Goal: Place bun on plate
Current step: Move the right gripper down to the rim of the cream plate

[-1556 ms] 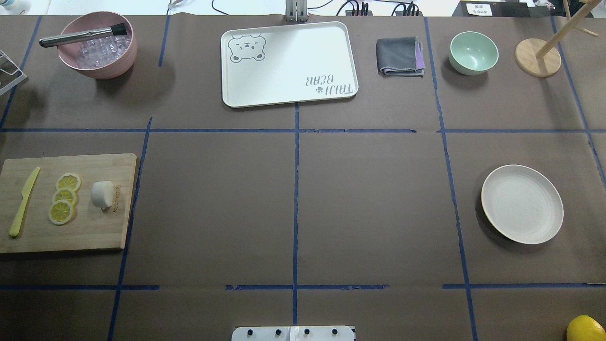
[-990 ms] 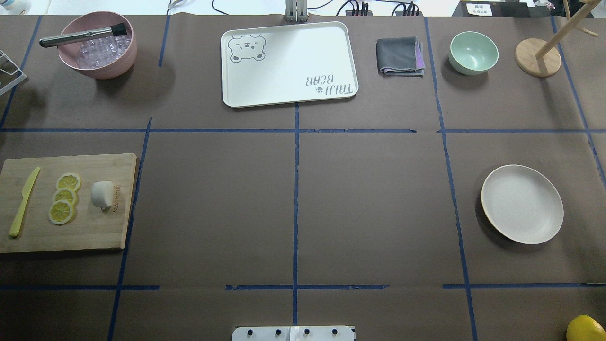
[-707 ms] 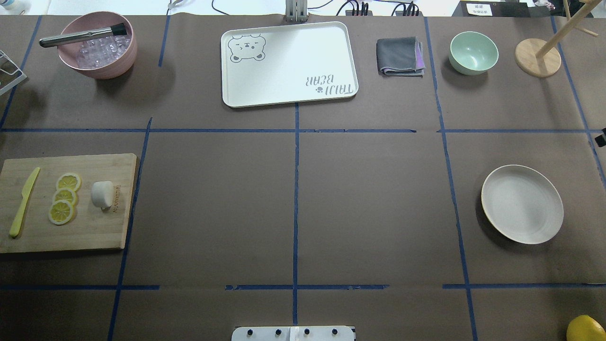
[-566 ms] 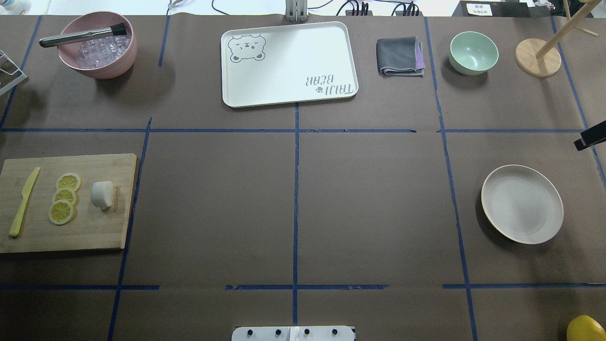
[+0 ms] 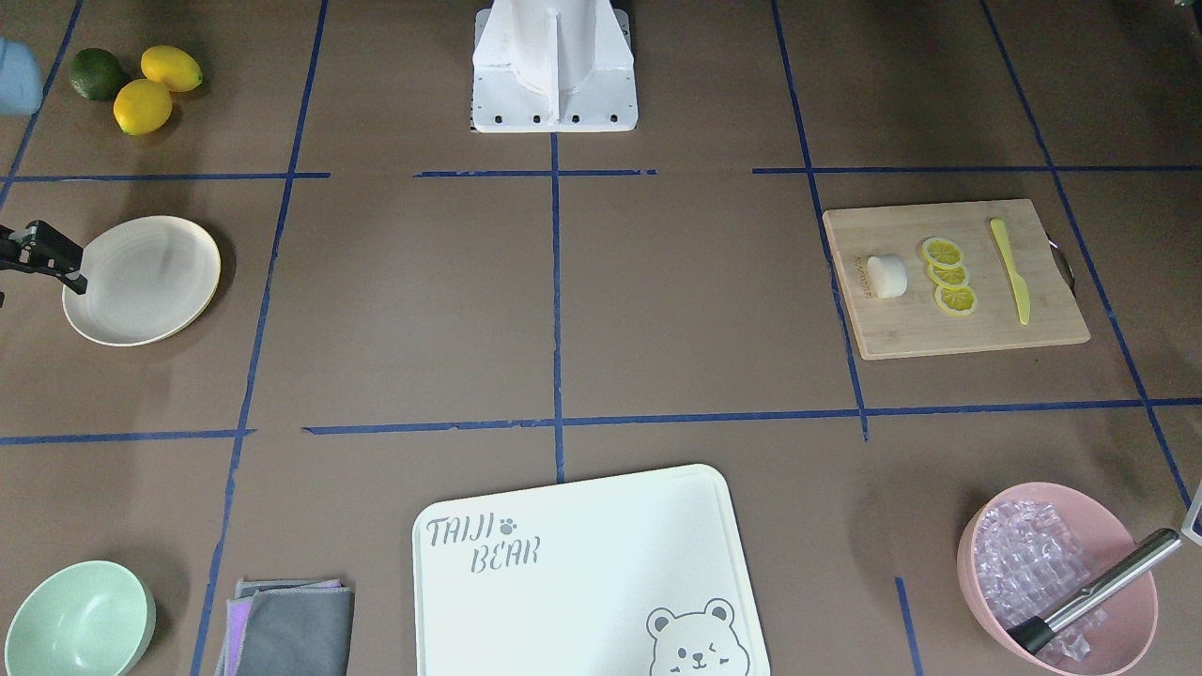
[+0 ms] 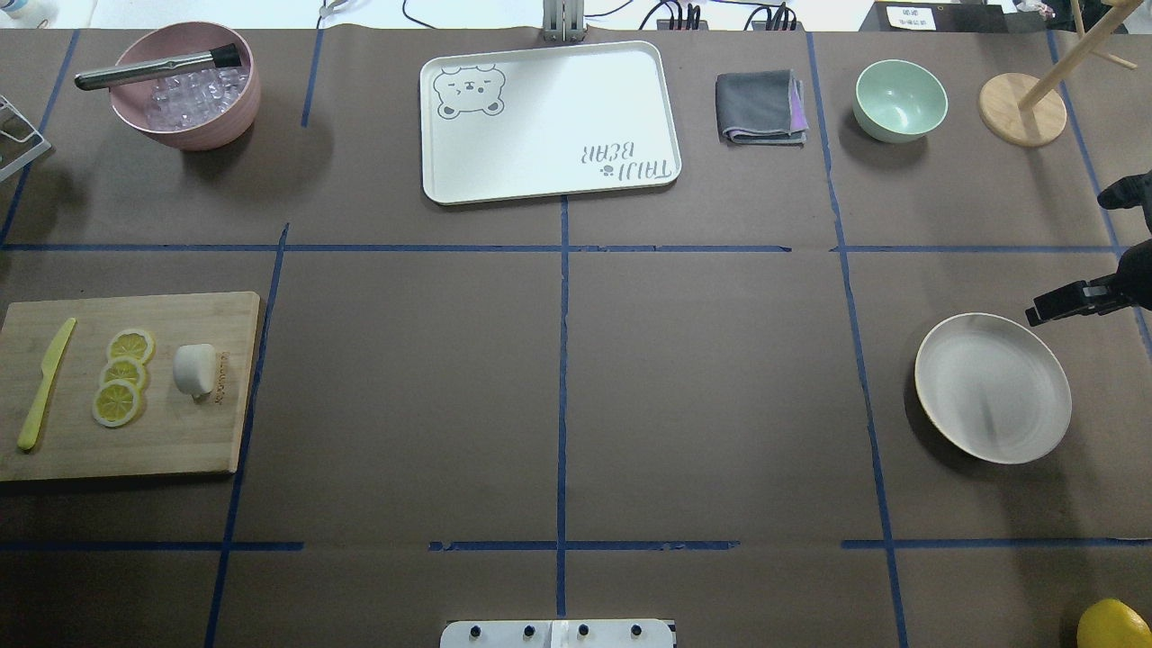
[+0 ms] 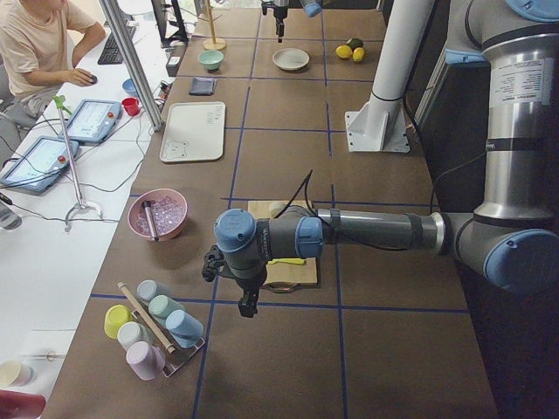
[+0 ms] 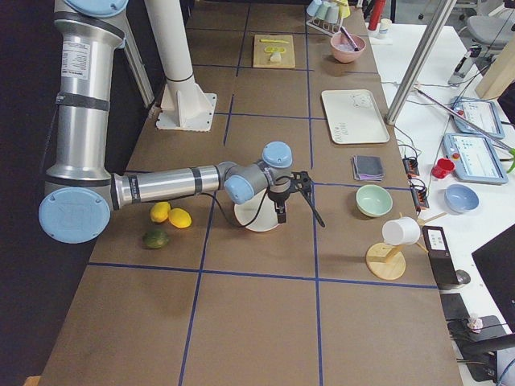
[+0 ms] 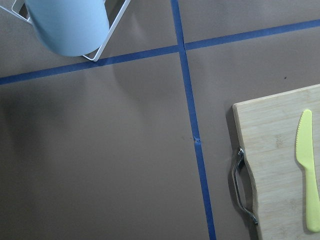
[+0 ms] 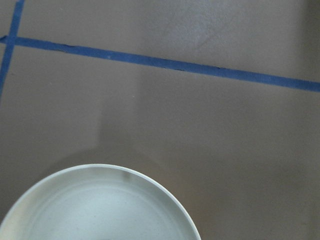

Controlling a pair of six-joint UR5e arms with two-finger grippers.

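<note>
The white bun [image 6: 194,369] lies on the wooden cutting board [image 6: 180,441] at the table's left, beside three lemon slices [image 6: 121,373]. It also shows in the front view, bun [image 5: 886,277]. The cream plate [image 6: 993,387] stands empty on the right. My right gripper [image 6: 1073,286] hovers just beyond the plate's far right rim, open, with nothing between its fingers. In the right wrist view the plate's rim [image 10: 115,172] fills the bottom. My left gripper [image 7: 248,305] shows only in the exterior left view, off the board's outer end, and I cannot tell whether it is open.
A yellow knife [image 6: 45,382] lies on the board. At the back stand a pink bowl of ice [image 6: 184,85], the white bear tray [image 6: 549,121], a grey cloth [image 6: 760,108], a mint bowl [image 6: 900,99] and a wooden stand [image 6: 1021,108]. A cup rack [image 7: 153,327] sits near the left arm.
My right gripper has come in from the overhead view's right edge and moved down towards the plate's far rim. The bun and the plate have not moved.
</note>
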